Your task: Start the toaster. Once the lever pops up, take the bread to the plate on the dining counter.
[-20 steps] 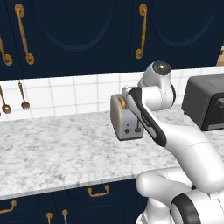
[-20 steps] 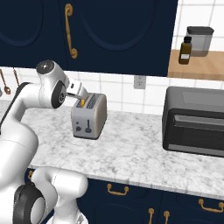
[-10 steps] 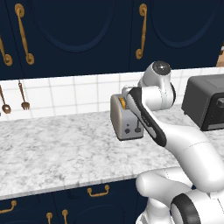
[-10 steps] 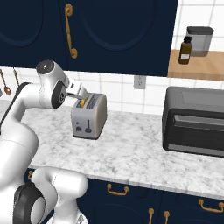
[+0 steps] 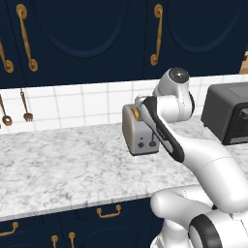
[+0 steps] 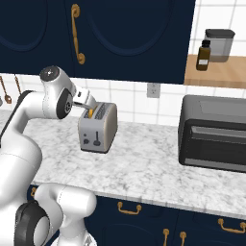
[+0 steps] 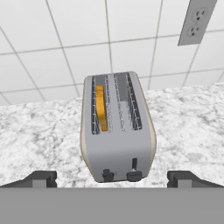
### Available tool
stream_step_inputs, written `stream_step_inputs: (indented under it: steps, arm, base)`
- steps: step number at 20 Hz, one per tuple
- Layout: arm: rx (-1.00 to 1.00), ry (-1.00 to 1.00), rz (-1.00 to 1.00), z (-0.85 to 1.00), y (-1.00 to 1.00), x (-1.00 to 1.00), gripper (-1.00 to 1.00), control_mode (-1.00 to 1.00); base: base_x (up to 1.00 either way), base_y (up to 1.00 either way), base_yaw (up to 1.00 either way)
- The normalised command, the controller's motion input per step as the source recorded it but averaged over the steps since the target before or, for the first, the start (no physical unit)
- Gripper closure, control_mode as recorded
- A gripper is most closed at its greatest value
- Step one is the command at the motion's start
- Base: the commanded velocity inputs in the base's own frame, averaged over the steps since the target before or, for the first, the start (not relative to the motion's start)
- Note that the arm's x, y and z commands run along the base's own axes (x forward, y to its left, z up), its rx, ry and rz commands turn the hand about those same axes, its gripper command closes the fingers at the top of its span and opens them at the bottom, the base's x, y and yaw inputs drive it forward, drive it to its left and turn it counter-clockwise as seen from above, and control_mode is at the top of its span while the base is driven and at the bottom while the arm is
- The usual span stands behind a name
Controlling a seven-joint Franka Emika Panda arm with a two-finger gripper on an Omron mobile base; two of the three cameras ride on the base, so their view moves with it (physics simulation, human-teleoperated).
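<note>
The beige-grey toaster stands on the marbled counter below my gripper, which is open, its fingertips spread wider than the toaster's narrow control face. The bread sits upright in the left slot, its golden crust showing. On that narrow face, the lever is a dark tab in a vertical slot beside a round knob. From the right base view, the gripper hovers just over the toaster at its top edge, with the bread poking out. The plate and the dining counter are out of view.
A large black toaster oven stands on the same counter to the right. A wall outlet is in the tiled backsplash behind the toaster. Utensils hang on the wall at left. A shelf holds a bottle and a canister.
</note>
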Motion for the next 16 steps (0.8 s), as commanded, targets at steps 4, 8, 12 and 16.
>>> stream_step_inputs:
  steps: [4,8,12,16]
  arm:
    - [0.00,0.00,0.00,0.00,0.00,0.00,-1.00,-1.00]
    - [0.00,0.00,0.00,0.00,0.00,0.00,-1.00,-1.00]
    - [0.00,0.00,0.00,0.00,0.00,0.00,-1.00,-1.00]
    - [0.00,0.00,0.00,0.00,0.00,0.00,-1.00,-1.00]
  base:
    - [0.00,0.00,0.00]
    - [0.00,0.00,0.00]
    - [0.00,0.00,0.00]
    - [0.00,0.00,0.00]
